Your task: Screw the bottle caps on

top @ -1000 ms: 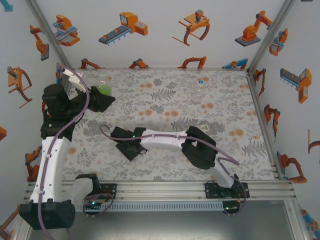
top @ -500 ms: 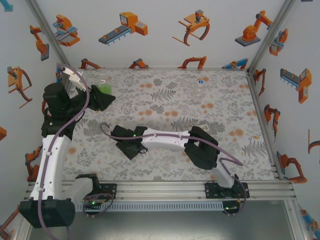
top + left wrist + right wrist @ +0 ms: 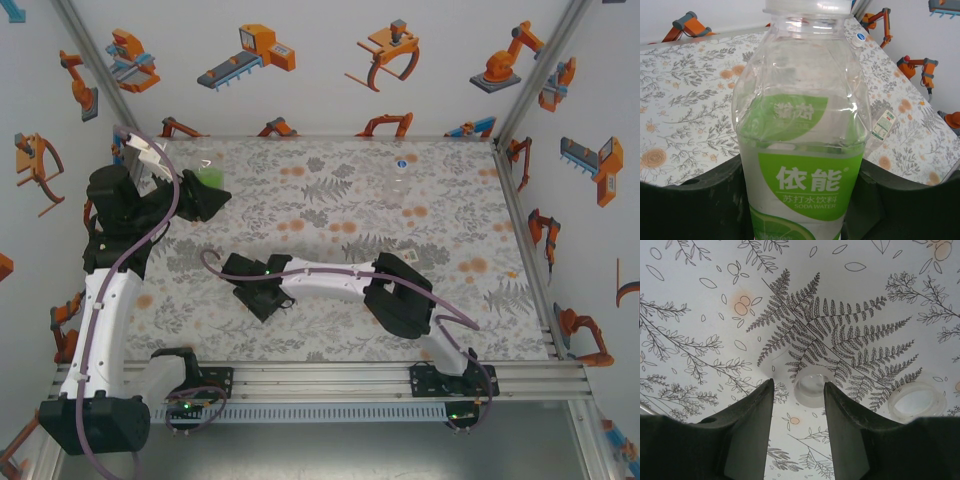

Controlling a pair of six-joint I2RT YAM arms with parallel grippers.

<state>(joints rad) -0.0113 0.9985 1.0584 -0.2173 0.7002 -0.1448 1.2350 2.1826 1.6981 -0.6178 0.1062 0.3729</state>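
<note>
My left gripper (image 3: pixel 203 198) is shut on a clear bottle (image 3: pixel 800 115) with a white-and-green label, held upright at the table's far left. Its black fingers (image 3: pixel 695 205) press the label from both sides, and the bottle's white top rim (image 3: pixel 805 5) reaches the upper edge of the left wrist view. My right gripper (image 3: pixel 798 384) hangs low over the table's middle (image 3: pixel 262 297), jaws apart. A white bottle cap (image 3: pixel 811 387) lies on the table just beyond its fingertips, close against the right finger (image 3: pixel 850 435). A second white cap (image 3: pixel 916 401) lies to the right of it.
A clear bottle (image 3: pixel 399 180) with a blue cap (image 3: pixel 860 36) sits at the far right of the patterned table (image 3: pixel 340 330). Walls with orange robot prints enclose the table at the back and on both sides.
</note>
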